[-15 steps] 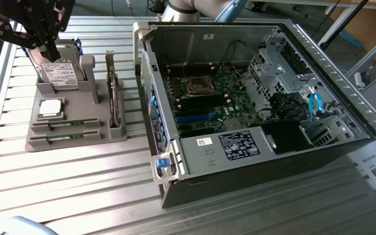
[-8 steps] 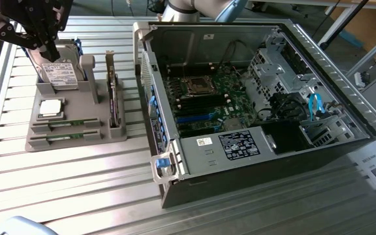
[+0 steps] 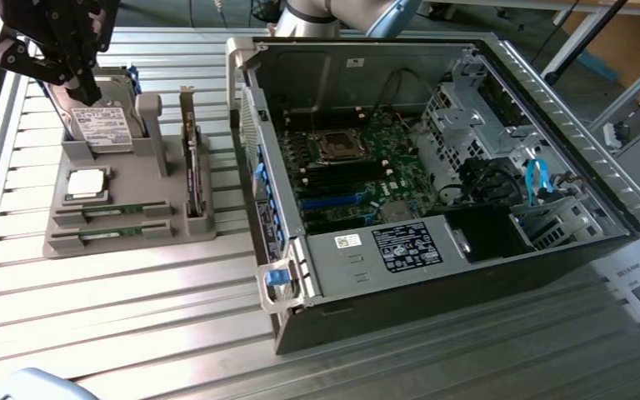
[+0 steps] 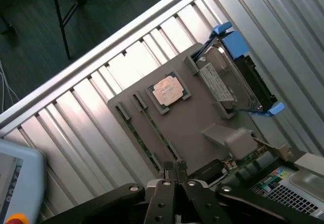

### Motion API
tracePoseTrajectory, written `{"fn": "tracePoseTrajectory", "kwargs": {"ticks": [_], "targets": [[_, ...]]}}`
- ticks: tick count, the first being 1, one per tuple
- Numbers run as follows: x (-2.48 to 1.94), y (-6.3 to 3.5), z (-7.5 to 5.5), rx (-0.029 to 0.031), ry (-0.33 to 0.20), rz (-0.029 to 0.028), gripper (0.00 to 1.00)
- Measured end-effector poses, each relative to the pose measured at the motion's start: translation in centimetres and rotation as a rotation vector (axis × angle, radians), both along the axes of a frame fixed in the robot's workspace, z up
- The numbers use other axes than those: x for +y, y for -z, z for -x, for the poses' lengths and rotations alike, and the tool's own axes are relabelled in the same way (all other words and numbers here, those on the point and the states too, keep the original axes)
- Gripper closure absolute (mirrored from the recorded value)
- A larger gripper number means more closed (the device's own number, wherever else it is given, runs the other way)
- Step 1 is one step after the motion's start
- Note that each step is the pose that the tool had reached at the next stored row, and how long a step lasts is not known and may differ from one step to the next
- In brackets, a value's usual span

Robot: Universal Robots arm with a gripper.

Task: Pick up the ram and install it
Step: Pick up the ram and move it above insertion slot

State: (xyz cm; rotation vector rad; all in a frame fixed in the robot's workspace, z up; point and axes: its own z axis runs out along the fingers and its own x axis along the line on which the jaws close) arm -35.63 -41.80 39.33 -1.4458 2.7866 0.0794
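While the tool (image 4: 177, 169) hangs clenched and empty, the grey holder (image 3: 131, 190) carries the ram (image 3: 114, 212) and twin stick (image 3: 117, 232) at its 6 o'clock edge, exterior view.

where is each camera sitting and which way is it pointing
Exterior view: off the arm, high up, looking down at an angle over the slatted table, with the grey holder at its left and the open computer case beside it; the end effector hangs over the holder, and an arm link shows behind the case.
Wrist view: on the wrist, looking down past the end effector onto the holder.
Shared: the holder with its ram sticks, processor and hard drive.
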Motion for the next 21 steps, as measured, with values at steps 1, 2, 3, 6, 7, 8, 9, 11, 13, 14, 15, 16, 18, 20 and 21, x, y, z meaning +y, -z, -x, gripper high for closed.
{"fn": "tracePoseTrajectory", "kwargs": {"ticks": [1, 2, 3, 6, 7, 8, 9, 11, 13, 14, 15, 16, 18, 20, 21], "targets": [[0.0, 0.0, 0.0, 0.0, -0.009, 0.0, 0.9], [0.0, 0.0, 0.0, 0.0, -0.017, 0.0001, 0.9], [0.0, 0.0, 0.0, 0.0, -0.026, 0.0001, 0.9], [0.0, 0.0, 0.0, 0.0, -0.054, 0.0004, 0.9], [0.0, 0.0, 0.0, 0.0, -0.064, 0.0005, 0.9], [0.0, 0.0, 0.0, 0.0, -0.072, 0.0006, 0.9], [0.0, 0.0, 0.0, 0.0, -0.081, 0.0007, 0.9], [0.0, 0.0, 0.0, 0.0, -0.099, 0.0008, 0.9], [0.0, 0.0, 0.0, 0.0, -0.117, 0.0009, 0.9], [0.0, 0.0, 0.0, 0.0, -0.126, 0.0009, 0.9], [0.0, 0.0, 0.0, 0.0, -0.135, 0.0009, 0.9], [0.0, 0.0, 0.0, 0.0, -0.143, 0.001, 0.9], [0.0, 0.0, 0.0, 0.0, -0.16, 0.0011, 0.9], [0.0, 0.0, 0.0, 0.0, -0.176, 0.0012, 0.9], [0.0, 0.0, 0.0, 0.0, -0.185, 0.0013, 0.9]]}}
